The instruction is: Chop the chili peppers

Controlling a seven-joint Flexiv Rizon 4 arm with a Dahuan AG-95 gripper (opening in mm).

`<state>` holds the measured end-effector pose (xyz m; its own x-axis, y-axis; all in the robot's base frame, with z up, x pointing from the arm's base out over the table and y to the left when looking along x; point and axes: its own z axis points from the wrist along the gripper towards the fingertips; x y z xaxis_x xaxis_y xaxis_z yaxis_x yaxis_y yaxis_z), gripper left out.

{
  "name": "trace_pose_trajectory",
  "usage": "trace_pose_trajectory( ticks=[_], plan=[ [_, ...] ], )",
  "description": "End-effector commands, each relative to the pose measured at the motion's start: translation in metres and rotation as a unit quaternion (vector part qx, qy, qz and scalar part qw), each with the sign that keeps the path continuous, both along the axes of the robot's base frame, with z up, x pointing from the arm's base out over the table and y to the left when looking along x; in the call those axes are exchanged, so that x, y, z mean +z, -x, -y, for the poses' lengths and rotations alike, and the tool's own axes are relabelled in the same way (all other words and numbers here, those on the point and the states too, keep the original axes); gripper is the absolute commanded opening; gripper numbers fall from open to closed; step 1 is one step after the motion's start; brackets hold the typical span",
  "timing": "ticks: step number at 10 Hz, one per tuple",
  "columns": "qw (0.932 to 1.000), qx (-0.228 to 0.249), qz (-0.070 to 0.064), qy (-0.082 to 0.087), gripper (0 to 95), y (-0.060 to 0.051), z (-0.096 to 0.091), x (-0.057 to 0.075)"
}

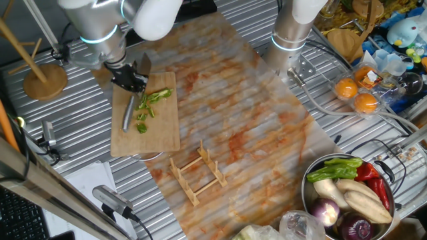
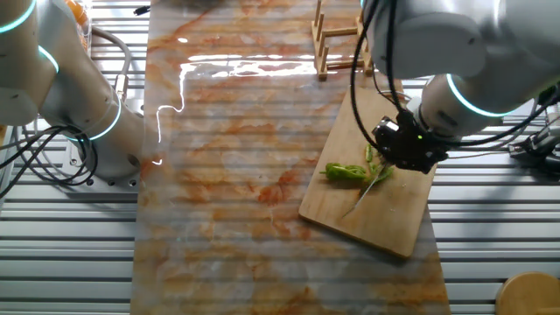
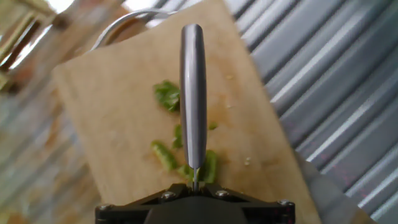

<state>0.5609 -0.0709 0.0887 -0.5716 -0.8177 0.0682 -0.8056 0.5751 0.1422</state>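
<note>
Ribbed metal worktop (image 1: 80, 133) carries a streaky orange mat (image 1: 247, 120) and a flat bamboo board (image 1: 157, 127). On the board lie glossy green chili chunks (image 1: 148, 107); the tool (image 1: 131, 81) clamps a knife (image 3: 193, 93) above them.

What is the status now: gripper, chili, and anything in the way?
Gripper shut on knife. Chili in pieces on cutting board, blade above them. Nothing in the way.
</note>
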Motion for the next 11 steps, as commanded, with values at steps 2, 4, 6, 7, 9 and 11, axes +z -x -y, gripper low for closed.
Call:
trace_pose_trajectory(
  ticks=[2, 4, 6, 7, 9, 11],
  plan=[
    [0.9969, 0.071, -0.035, 0.003, 0.0, 0.005, 0.000, -0.015],
    [0.9962, 0.078, -0.023, 0.029, 0.0, 0.008, 0.007, -0.023],
    [0.9953, 0.089, -0.003, 0.038, 0.0, 0.003, 0.016, -0.020],
    [0.9945, 0.094, 0.005, 0.046, 0.0, 0.000, 0.021, -0.018],
    [0.9930, 0.100, 0.027, 0.057, 0.0, -0.011, 0.029, -0.017],
    [0.9917, 0.106, 0.033, 0.065, 0.0, -0.022, 0.032, -0.021]
  ],
)
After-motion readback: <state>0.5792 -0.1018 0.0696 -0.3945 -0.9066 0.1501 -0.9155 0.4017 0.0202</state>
